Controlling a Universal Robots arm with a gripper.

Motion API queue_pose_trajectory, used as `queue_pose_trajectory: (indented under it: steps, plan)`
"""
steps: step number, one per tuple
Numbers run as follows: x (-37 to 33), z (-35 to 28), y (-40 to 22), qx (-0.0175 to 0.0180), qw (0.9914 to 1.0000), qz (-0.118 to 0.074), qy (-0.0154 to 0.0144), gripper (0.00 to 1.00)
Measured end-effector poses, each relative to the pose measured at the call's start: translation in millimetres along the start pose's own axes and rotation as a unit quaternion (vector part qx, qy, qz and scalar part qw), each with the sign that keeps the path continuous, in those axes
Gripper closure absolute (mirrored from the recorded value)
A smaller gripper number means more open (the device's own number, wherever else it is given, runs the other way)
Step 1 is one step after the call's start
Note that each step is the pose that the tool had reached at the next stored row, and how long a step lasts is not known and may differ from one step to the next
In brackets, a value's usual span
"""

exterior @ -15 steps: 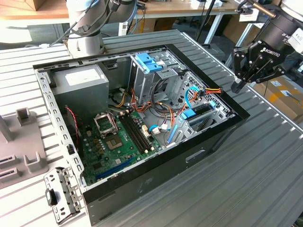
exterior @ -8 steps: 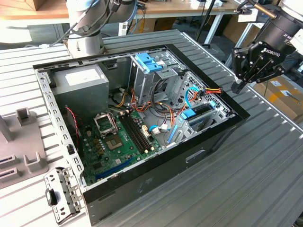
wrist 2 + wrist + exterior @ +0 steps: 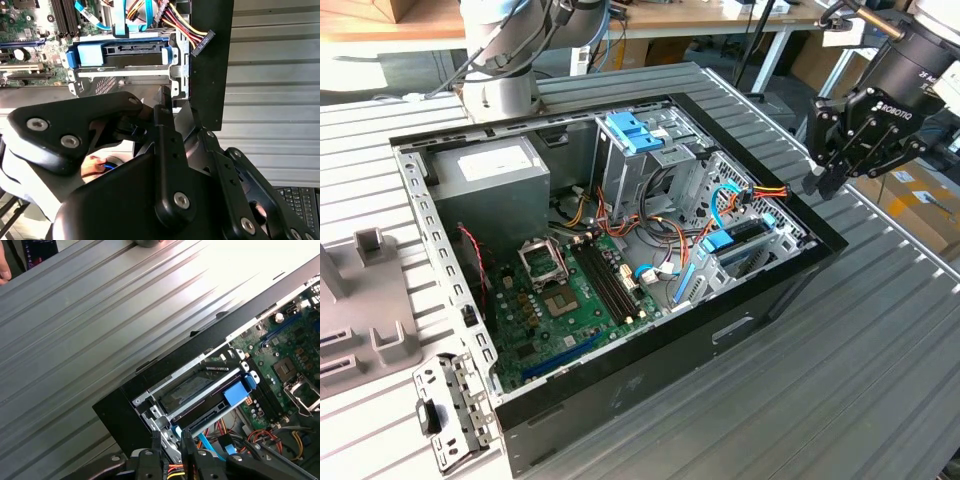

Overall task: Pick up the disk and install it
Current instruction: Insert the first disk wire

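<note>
The disk [image 3: 732,241] stands on edge in the metal bay at the corner of the open computer case [image 3: 650,375], toward the exterior view's right. Its light blue carrier bracket frames it, and its connector edge faces up. In the second wrist view the disk [image 3: 120,53] has bare connectors, with a loose power plug [image 3: 202,42] beside it. In the first wrist view the disk [image 3: 200,401] shows its blue tab. My gripper [image 3: 817,184] hangs above the case's wall beside that bay, part open and holding nothing. Its fingertips [image 3: 165,100] [image 3: 171,442] hover just outside the bay.
A blue latch [image 3: 634,131] tops the metal drive cage at the back of the case. The power supply [image 3: 485,175] and motherboard [image 3: 570,300] take up the other side. Grey fixtures [image 3: 370,300] and a metal bracket [image 3: 450,412] lie on the ribbed table. A hand [image 3: 4,265] rests far off.
</note>
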State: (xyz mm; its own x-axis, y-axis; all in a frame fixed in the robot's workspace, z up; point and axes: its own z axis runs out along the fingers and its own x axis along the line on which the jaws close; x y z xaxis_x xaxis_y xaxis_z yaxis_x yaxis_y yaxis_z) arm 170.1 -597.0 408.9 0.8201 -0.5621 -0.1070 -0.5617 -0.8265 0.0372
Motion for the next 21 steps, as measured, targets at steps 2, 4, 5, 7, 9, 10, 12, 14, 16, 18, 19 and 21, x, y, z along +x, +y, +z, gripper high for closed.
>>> queue_pose_trajectory:
  steps: [2,4,5,7,9,10,12,14,16,18,19,21]
  plan:
    - [0.4,0.0,-0.5,-0.0001,1.0,0.0,0.0,0.7]
    - [2.2,0.9,-1.7,-0.0001,1.0,0.0,-0.0001,0.7]
    - [3.0,1.5,-2.7,-0.0002,1.0,0.0,-0.0002,0.7]
    - [4.1,3.6,-3.8,-0.0003,1.0,0.0,-0.0003,0.7]
    - [4.2,7.4,-5.0,-0.0003,1.0,0.0,-0.0004,0.7]
    - [4.1,9.1,-6.2,-0.0004,1.0,0.0,-0.0005,0.7]
    - [4.5,13.6,-7.9,0.0,0.99999,0.005,-0.0011,0.7]
    - [5.0,17.1,-8.1,0.0015,0.9998,0.02,-0.0016,0.7]
    - [5.7,22.4,-8.5,0.004,0.99909,0.042,-0.0025,0.7]
    - [5.6,25.2,-9.9,0.0047,0.99873,0.05,-0.0027,0.7]
    - [5.0,26.2,-11.4,0.0049,0.99869,0.051,-0.0028,0.7]
    - [3.6,28.0,-14.8,0.0051,0.99862,0.052,-0.0029,0.7]
